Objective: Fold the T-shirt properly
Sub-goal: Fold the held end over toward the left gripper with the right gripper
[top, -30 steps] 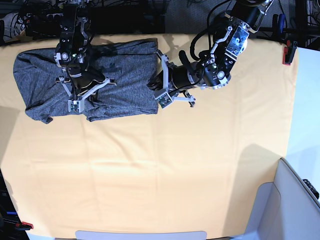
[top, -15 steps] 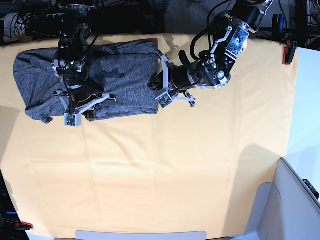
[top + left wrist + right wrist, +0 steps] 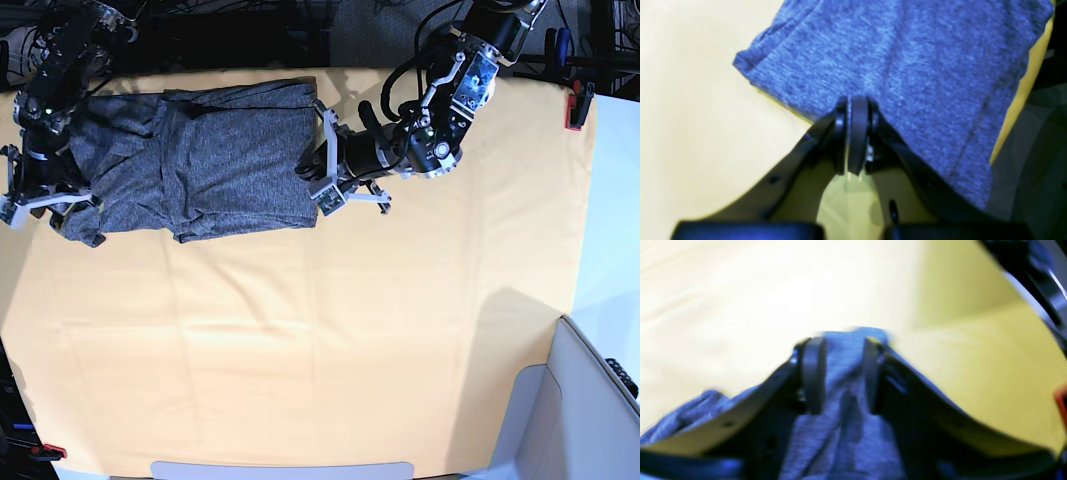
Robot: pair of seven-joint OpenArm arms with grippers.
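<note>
I see the heather-grey knit T-shirt (image 3: 200, 165) lying partly folded at the far edge of the yellow-orange table cloth (image 3: 330, 330), its long axis running side to side across the base view. My left gripper (image 3: 857, 110) is shut and empty above the shirt's edge. My right gripper (image 3: 840, 350) stands partly open, with bunched grey fabric lying below its jaws at the opposite end
</note>
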